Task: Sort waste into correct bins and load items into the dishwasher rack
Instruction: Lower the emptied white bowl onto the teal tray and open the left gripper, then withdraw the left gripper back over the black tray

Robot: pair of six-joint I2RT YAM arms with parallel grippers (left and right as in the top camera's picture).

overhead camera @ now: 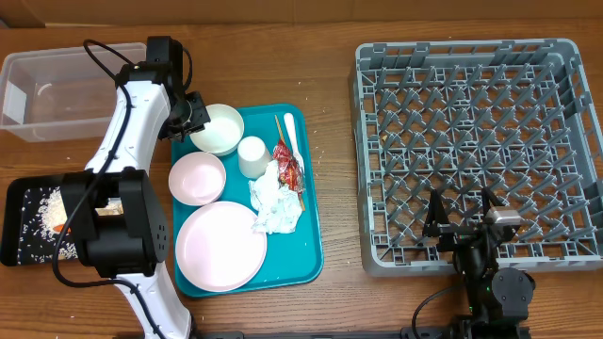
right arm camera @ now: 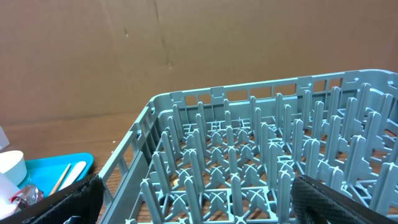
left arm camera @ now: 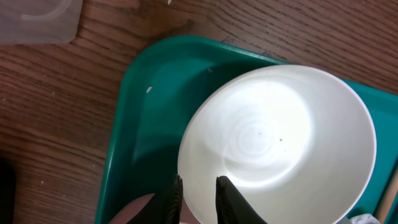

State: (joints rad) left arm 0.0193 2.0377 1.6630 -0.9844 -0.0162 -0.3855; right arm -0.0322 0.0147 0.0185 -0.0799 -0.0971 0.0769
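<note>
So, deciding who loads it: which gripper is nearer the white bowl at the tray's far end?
Left. The left gripper straddles the bowl at its rim; the right gripper sits open at the dishwasher rack, far off.

A teal tray (overhead camera: pixel 309 262) sits on the brown wooden table (overhead camera: pixel 339 188), before a cardboard wall (right arm camera: pixel 186 56).

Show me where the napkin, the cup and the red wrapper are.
napkin (overhead camera: pixel 274 203), overhead view, middle of the crumpled wad.
cup (overhead camera: pixel 252 156), overhead view, its open top.
red wrapper (overhead camera: pixel 286 162), overhead view, its middle.
</note>
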